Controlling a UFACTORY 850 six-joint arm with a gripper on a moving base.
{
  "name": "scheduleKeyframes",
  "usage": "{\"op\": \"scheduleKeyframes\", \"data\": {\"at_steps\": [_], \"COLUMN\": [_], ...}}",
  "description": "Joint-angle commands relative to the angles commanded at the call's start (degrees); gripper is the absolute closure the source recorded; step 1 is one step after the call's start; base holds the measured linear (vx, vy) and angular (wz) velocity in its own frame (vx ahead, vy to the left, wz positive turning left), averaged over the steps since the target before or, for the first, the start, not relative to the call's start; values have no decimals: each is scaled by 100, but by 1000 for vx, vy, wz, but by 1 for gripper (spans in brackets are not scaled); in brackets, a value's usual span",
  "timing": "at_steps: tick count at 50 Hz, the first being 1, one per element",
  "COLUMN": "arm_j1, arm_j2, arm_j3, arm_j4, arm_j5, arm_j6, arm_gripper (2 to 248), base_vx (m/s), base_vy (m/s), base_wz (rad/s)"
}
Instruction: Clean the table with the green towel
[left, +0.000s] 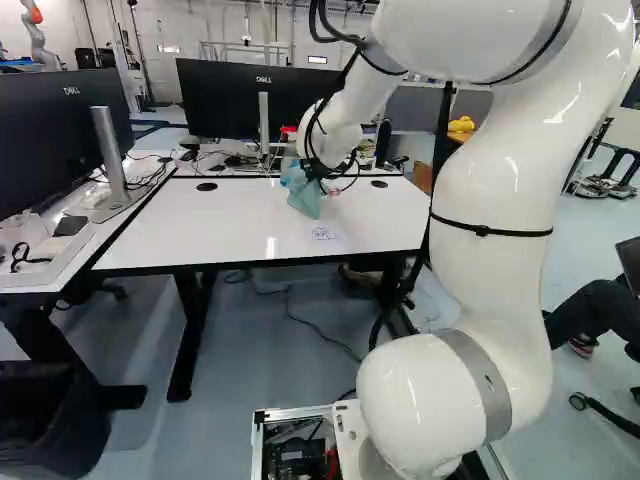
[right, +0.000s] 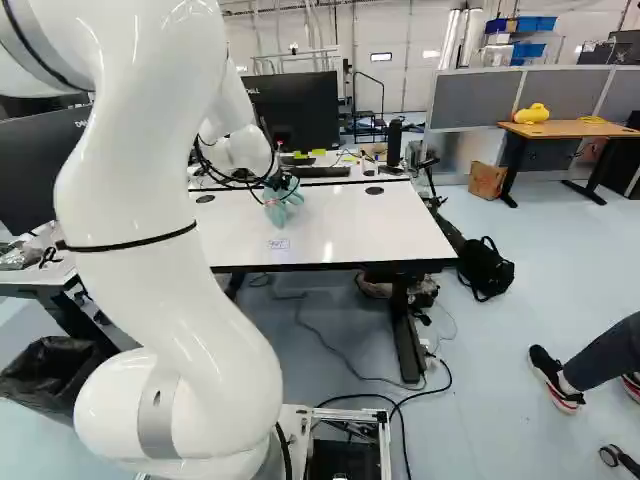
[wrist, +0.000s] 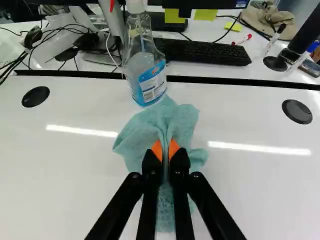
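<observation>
The spray bottle (wrist: 145, 65) stands near the table's far edge and serves as the mark for everything else. To its left, well apart, a black cable cap (wrist: 35, 96) sits in the white table (wrist: 260, 200); a wiping stroke on that side would best ride gently over or skirt it, since the cloth may snag on its rim. Just on the near side of the bottle lies the green towel (wrist: 165, 120), pinched in the tool (wrist: 165, 150), whose orange pads stand narrow with a fold of cloth between them. The step in hand looks like wiping. It calls for light, even pressure, cloth spread flat beneath the pads, and strokes drawn toward the base, away from the bottle, which a forward push could topple. Nearer the base than the bottle, a small patch of marks (left: 323, 233) probably deserves overlapping passes. Right of the bottle, well apart, is the second cap (wrist: 297, 111), wanting the same care.

Whether the towel's far fold touches the bottle's foot is hard to tell. Its underside is hidden, so how much cloth presses on the surface is unclear. The marks are too small to make out, and the wrist view cuts off the table's near edge.
</observation>
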Motion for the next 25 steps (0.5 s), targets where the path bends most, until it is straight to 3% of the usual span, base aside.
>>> {"op": "scheduleKeyframes", "data": {"at_steps": [25], "arm_j1": [0], "arm_j2": [-296], "arm_j3": [-41], "arm_j4": [0], "arm_j5": [0], "arm_j6": [0], "arm_gripper": [215], "base_vx": [0], "base_vy": [0], "base_wz": [0]}}
